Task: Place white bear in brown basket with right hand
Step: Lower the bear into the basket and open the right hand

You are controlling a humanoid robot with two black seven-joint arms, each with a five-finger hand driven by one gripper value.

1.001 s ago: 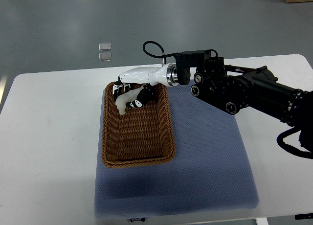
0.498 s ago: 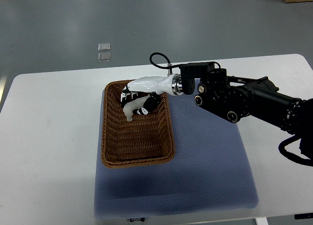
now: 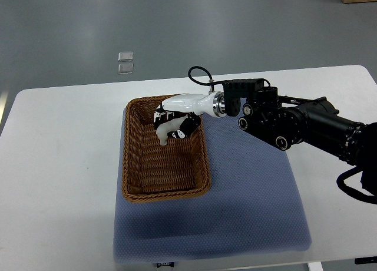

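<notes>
White bear [image 3: 166,129] stays gripped in right robot hand [image 3: 177,115], now shifted rightward over brown basket [image 3: 141,177]

1. My right arm [image 3: 294,125] comes in from the right edge, stretched leftward, black and bulky.
2. Its white wrist runs left to the right hand [image 3: 174,119].
3. The fingers [image 3: 160,132] curl downward, clasped on something pale.

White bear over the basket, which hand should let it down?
The right hand. It already grips the white bear above the far end of the brown basket, so it only needs to lower and release. The left arm is not in view.
</notes>
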